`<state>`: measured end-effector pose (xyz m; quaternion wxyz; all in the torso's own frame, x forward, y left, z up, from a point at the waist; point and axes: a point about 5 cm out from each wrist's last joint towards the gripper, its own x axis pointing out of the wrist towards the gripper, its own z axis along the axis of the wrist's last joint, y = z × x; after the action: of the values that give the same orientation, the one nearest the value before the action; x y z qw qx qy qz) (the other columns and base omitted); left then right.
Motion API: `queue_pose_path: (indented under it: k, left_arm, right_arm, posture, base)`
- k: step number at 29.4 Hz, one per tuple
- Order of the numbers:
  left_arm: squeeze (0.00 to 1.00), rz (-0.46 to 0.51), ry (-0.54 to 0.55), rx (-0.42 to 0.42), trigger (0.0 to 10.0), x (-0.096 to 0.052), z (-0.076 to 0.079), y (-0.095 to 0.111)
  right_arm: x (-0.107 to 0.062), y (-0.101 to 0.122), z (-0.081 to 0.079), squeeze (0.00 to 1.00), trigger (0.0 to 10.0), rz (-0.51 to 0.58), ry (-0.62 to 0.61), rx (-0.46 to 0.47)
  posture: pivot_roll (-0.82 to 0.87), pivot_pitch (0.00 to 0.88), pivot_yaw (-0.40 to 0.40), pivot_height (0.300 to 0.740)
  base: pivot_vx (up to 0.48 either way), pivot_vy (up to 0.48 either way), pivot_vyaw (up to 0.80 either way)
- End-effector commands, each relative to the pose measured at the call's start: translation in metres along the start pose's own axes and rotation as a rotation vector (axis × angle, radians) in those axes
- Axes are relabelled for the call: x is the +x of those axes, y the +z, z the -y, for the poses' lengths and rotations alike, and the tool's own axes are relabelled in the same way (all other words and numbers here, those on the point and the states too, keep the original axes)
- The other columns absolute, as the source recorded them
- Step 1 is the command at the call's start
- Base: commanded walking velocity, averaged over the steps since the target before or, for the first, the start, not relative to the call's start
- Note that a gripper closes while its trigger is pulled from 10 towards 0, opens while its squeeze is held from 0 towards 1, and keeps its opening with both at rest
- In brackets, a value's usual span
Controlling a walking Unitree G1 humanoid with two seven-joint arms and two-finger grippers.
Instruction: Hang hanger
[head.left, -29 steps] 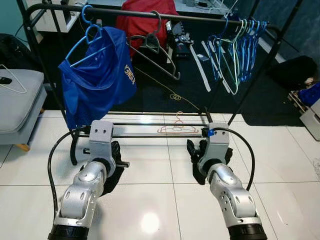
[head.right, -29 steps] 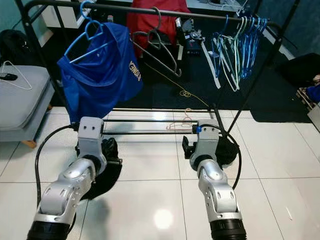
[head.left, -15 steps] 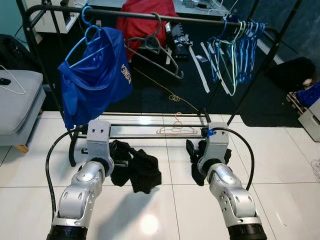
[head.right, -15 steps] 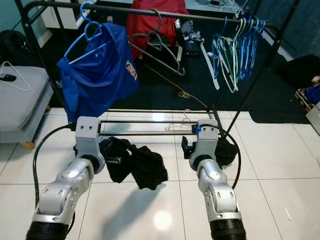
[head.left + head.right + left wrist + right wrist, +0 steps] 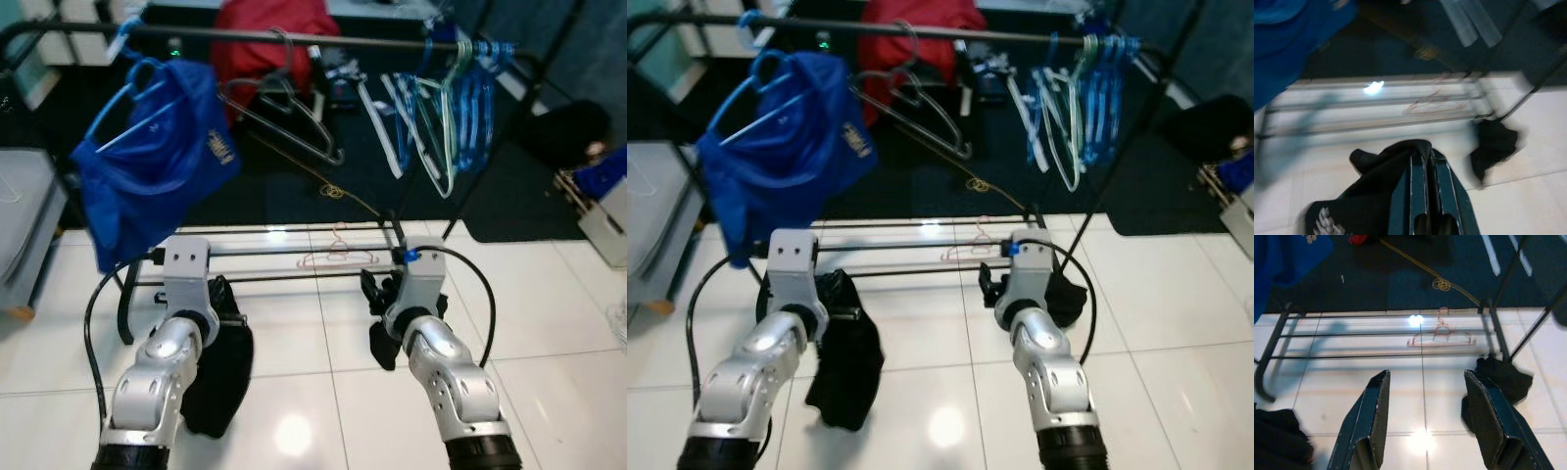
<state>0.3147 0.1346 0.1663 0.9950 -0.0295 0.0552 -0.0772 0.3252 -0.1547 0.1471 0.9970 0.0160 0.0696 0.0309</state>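
A black clothes rack stands ahead on white tiles. On its top bar hang a blue shirt on a blue hanger, one bare grey hanger and a bunch of blue and white hangers. A pink hanger lies on the floor under the rack's low rails. My left gripper is shut on a black garment that hangs limp from it above the tiles. In front of the rack's lower rails, my right gripper is open with nothing between its fingers.
A second black cloth lies by the rack's right foot. A grey cushion sits at far left, a red item behind the rack on a dark rug. Boxes stand at far right.
The black garment, flung out to the right half a second ago, now hangs straight down from my left gripper. The camera has shifted, so the rack sits further left.
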Motion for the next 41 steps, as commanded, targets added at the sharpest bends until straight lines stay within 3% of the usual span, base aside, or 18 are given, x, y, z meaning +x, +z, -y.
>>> queue_pose_path:
  k: [1,19,25,26,28,41]
  left_arm:
    - [0.0,0.004,0.024,-0.005,10.0,-0.003,-0.008,-0.002]
    - [0.0,0.003,0.005,0.003,10.0,-0.002,-0.006,-0.001]
    - [0.0,0.004,0.0,0.002,10.0,-0.002,-0.006,-0.001]
    - [0.0,0.004,-0.008,0.002,10.0,-0.002,-0.005,-0.001]
    - [0.0,0.004,-0.018,0.004,10.0,-0.002,-0.003,0.0]
    - [0.0,0.015,-0.05,0.017,10.0,0.0,0.003,0.003]
  right_arm:
    - [0.0,0.002,-0.012,0.0,10.0,0.013,0.033,-0.018]
    - [-0.001,0.004,-0.012,0.0,10.0,0.034,0.018,0.041]
    - [-0.003,0.024,-0.011,0.0,10.0,0.168,0.018,0.045]
    - [-0.005,0.041,-0.01,0.0,10.0,0.271,0.006,0.055]
    - [-0.006,0.049,-0.008,0.0,10.0,0.324,-0.005,0.06]
    - [-0.01,0.07,-0.01,0.0,10.0,0.452,0.024,0.046]
  posture:
    - [-0.07,0.197,-0.098,0.74]
    - [-0.07,0.187,-0.092,0.74]
    - [-0.07,0.195,-0.089,0.74]
    - [-0.07,0.197,-0.089,0.74]
    - [-0.07,0.198,-0.089,0.74]
    - [-0.07,0.206,-0.086,0.74]
  base:
    - [0.401,0.0,0.0]
    - [0.405,0.0,0.08]
    - [0.41,0.0,0.0]
    - [0.42,0.0,0.0]
    - [0.424,0.0,0.0]
    - [0.429,0.0,0.0]
